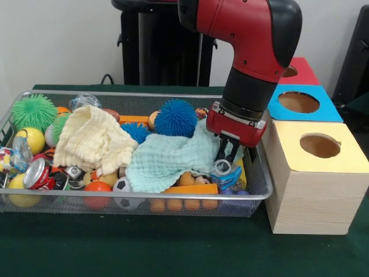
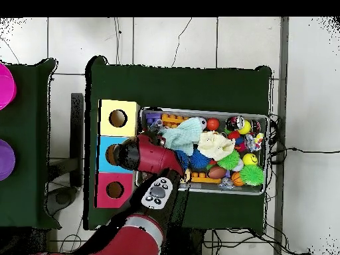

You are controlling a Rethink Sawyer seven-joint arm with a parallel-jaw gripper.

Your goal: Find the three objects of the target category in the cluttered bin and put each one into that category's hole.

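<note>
Hand (image 1: 229, 151) down in bin (image 1: 253, 193) beside mint cloth (image 1: 167, 161).

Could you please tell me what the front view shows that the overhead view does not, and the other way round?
Only the front view shows the gripper down in the bin at the mint cloth, and a crushed can. Only the overhead view shows one pink and one purple round thing on a side table. Both show the yellow cloth, the blue spiky ball and three boxes with holes.
</note>
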